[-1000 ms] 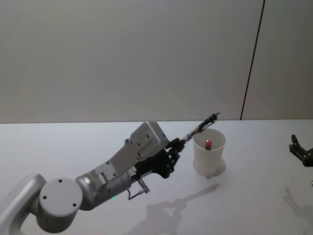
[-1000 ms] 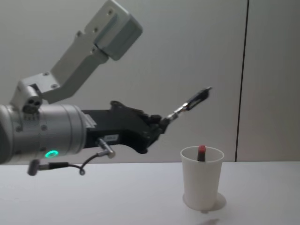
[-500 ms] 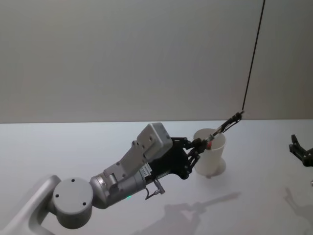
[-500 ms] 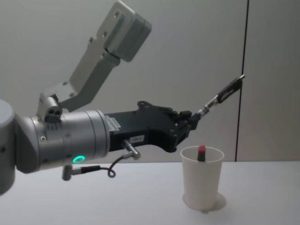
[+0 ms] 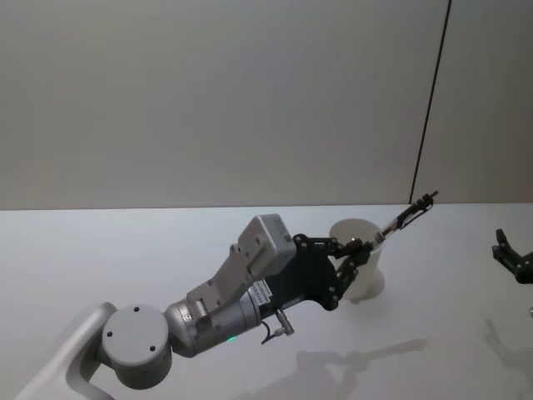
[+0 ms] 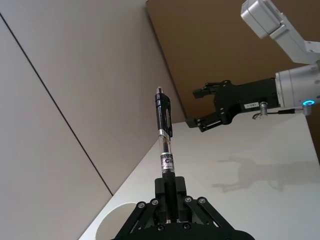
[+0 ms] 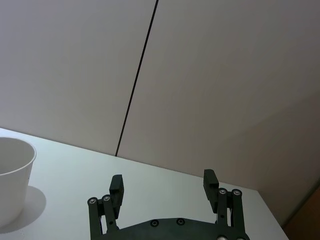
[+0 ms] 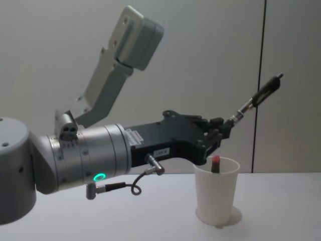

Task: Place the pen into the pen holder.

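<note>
My left gripper (image 8: 224, 128) clamps the pen (image 8: 256, 98) by its lower end, slanting up beyond my fingertips; the pen holder (image 8: 215, 201) stands just beneath. My right gripper (image 7: 163, 179) idles, jaws apart.

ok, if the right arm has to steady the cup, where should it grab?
Probably the upper wall, under the rolled rim, from the robot's right with the open right pincer. The cup stands upright and tapers downward, so the rim stops slip; the left pincer holding the pen crowds its left side.
</note>
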